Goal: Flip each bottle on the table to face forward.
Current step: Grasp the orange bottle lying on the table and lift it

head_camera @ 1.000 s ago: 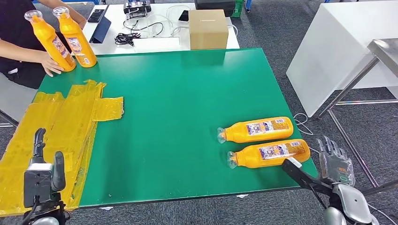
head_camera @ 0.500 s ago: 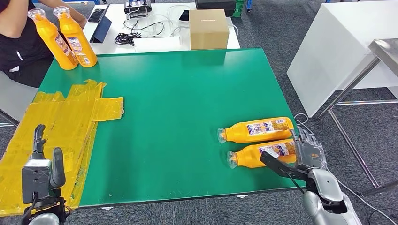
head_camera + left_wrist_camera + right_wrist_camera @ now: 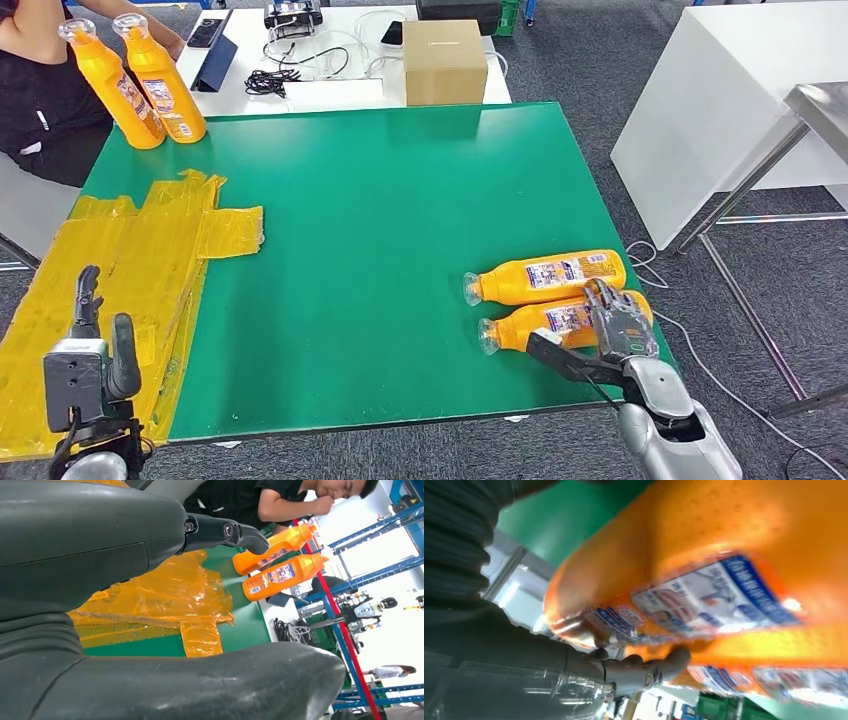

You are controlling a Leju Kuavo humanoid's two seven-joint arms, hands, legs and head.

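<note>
Two orange bottles lie on their sides near the right front of the green table [image 3: 380,200], caps to the left. My right hand [image 3: 612,335] is open over the near bottle [image 3: 535,326] at its base end, fingers [image 3: 615,308] over the top, thumb along its near side. The right wrist view has that bottle [image 3: 724,545] very close, a finger [image 3: 644,670] beside it. The far bottle [image 3: 545,277] lies just behind. Two more orange bottles [image 3: 105,85] [image 3: 160,80] stand upright at the far left corner. My left hand [image 3: 90,365] hangs open at the front left, holding nothing.
A person [image 3: 40,110] sits by the upright bottles at the far left. Crinkled yellow film [image 3: 120,270] covers the table's left side. A cardboard box [image 3: 445,62], cables and devices lie on a white desk behind. A white table [image 3: 720,110] stands to the right.
My right hand came in from beyond the table's right edge and moved over the near bottle, nudging it slightly left. The person's hand let go of the upright bottle.
</note>
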